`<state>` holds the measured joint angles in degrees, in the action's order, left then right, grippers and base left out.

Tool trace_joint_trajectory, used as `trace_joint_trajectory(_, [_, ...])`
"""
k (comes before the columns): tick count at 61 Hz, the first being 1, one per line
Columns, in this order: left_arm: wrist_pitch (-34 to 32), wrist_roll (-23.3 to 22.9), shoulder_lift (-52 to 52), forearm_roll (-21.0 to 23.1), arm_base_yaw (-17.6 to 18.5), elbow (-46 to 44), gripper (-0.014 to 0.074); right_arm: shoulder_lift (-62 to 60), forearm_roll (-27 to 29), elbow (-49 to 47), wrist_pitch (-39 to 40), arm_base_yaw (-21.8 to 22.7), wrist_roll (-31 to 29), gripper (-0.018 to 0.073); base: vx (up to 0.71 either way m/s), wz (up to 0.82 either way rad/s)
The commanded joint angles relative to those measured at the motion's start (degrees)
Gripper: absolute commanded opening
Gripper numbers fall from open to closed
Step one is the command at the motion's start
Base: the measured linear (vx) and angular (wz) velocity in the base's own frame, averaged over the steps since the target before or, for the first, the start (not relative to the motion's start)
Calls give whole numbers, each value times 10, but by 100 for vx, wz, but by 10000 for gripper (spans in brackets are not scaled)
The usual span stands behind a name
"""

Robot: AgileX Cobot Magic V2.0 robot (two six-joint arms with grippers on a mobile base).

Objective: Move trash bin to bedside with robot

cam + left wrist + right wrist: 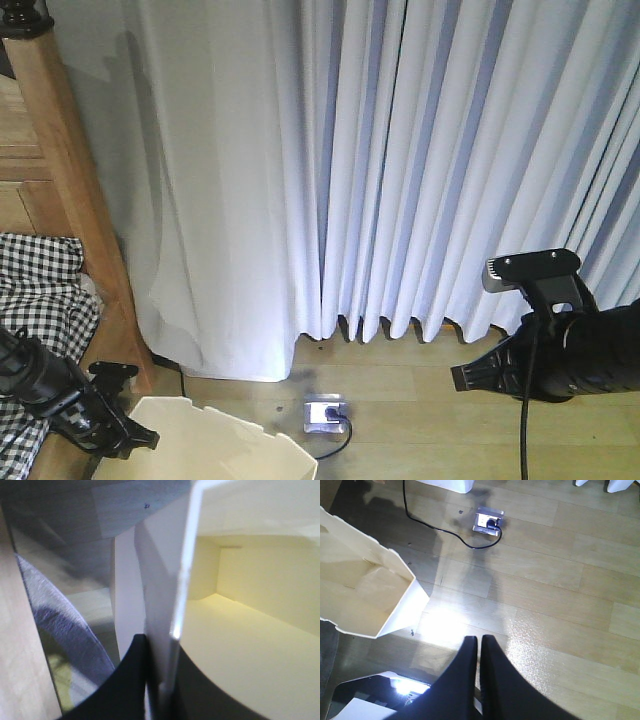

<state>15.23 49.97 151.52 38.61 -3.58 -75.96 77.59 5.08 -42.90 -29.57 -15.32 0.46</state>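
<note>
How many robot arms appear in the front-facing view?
2. The left black arm sits at lower left, its gripper clamped on the cream-white cardboard trash bin's thin wall. The right black arm is at lower right, above bare floor.

The bin (365, 595) looks like thin matte cream cardboard; the bed post (75, 190) is light-brown wood; curtains (400, 170) are smooth cloth; floor (560, 605) shiny wood.

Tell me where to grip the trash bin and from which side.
Grip the thin upper wall of the trash bin, coming over the rim, one finger inside and one outside. The left gripper already pinches it this way; the body is too wide to span.
</note>
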Motion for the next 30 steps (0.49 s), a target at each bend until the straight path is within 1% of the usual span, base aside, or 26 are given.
trace_joint_trajectory(1, [48, 39, -36, 95, 2, -25, -6, -18, -4, -16, 30, 0, -2, -6, 0, 0])
trace_joint_trajectory(5, [48, 62, -29, 128, 2, -32, -6, -18, -4, -16, 30, 0, -2, -6, 0, 0])
trace_joint_trajectory(20, [51, 125, 2, 206, 2, -49, -6, -18, -4, -16, 30, 0, -2, -6, 0, 0])
trace_joint_trajectory(27, [53, 129, 23, 225, 2, -69, -6, -18, -4, -16, 30, 0, -2, -6, 0, 0])
trace_joint_trajectory(30, [56, 129, 34, 225, 2, -80, -6, -18, -4, -16, 30, 0, -2, -6, 0, 0])
